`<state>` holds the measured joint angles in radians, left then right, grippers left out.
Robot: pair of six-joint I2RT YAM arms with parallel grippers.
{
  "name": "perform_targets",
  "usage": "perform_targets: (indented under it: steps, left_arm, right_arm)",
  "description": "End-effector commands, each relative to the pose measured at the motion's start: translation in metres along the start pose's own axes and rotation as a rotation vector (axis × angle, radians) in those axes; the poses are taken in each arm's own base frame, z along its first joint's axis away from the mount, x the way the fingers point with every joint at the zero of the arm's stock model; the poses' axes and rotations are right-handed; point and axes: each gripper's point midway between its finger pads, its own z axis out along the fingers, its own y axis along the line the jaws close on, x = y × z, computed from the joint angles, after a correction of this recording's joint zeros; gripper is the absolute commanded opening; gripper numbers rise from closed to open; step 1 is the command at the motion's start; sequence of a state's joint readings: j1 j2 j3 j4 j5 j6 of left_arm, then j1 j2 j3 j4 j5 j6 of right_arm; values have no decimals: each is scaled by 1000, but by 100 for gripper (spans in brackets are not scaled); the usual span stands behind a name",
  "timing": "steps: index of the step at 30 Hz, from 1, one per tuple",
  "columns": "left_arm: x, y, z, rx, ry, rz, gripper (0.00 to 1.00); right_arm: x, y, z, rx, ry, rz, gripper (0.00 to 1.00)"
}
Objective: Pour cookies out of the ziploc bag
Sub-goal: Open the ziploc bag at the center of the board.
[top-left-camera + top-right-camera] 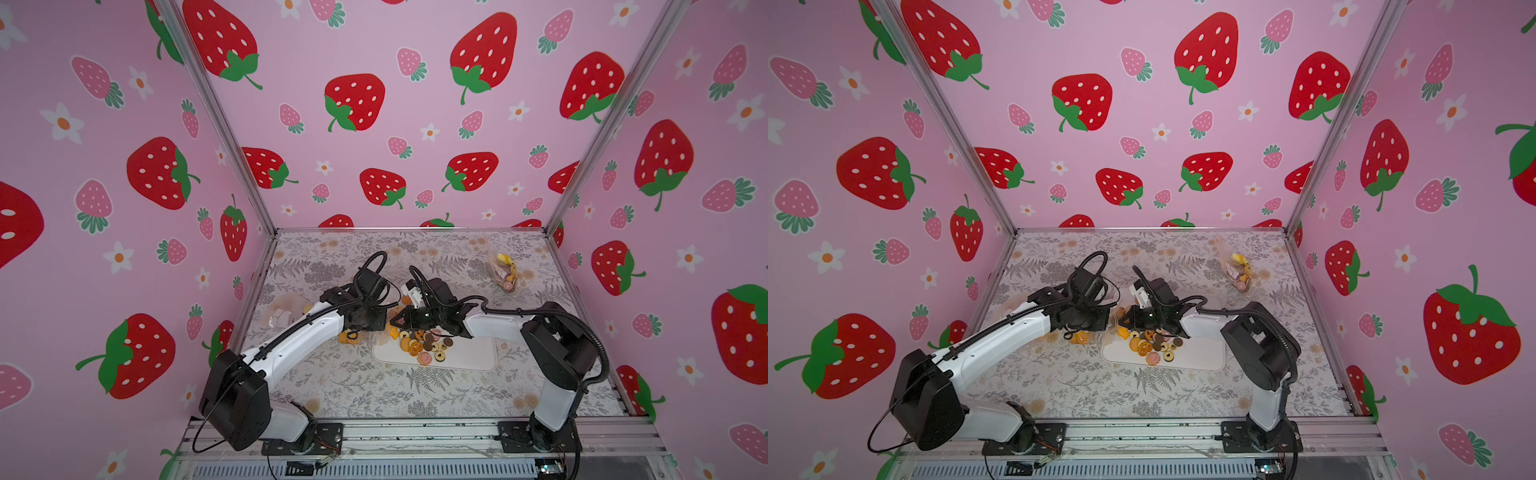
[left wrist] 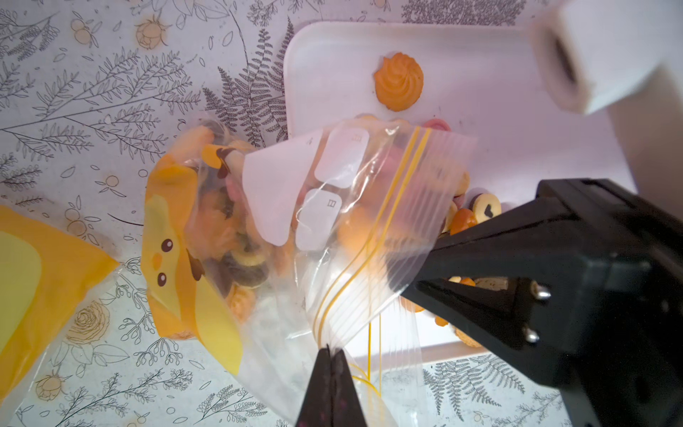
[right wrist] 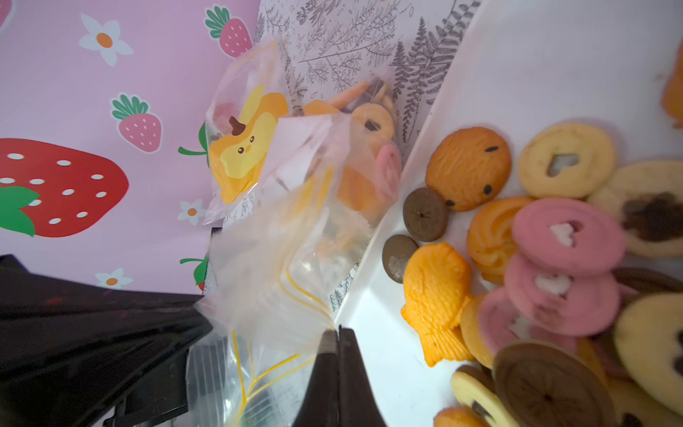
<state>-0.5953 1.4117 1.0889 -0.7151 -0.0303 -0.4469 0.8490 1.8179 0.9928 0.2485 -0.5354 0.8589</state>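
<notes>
The clear ziploc bag (image 2: 369,222) with yellow zip lines is held up tilted at the left edge of the white tray (image 1: 469,357), its mouth over the tray. My left gripper (image 2: 330,349) is shut on one side of the bag's mouth. My right gripper (image 3: 337,331) is shut on the other side. Both meet over the tray's left edge in a top view, left gripper (image 1: 380,326) beside right gripper (image 1: 395,322). A pile of cookies (image 1: 424,343) (image 1: 1154,345) (image 3: 554,240) in orange, tan, pink and dark brown lies on the tray. More cookies (image 2: 229,229) sit inside the bag's yellow-printed bottom.
A second bag (image 1: 505,270) (image 1: 1239,268) with snacks lies at the back right of the floral table. Another bag (image 1: 282,311) with white blocks lies at the left wall. One orange swirl cookie (image 2: 399,81) sits apart on the tray. Pink strawberry walls close three sides.
</notes>
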Motion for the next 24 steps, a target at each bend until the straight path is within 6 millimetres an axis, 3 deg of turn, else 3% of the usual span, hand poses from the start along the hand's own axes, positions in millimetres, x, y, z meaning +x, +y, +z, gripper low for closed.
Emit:
perform_targets:
  steps: [1,24]
  left_arm:
    - [-6,2,-10,-9,-18,-18,0]
    - [-27,1,-44,-24,-87,14,0]
  right_arm:
    - [3,-14,-7,108,0,-12,0]
    - [-4,-19,-38,263,-30,-80,0]
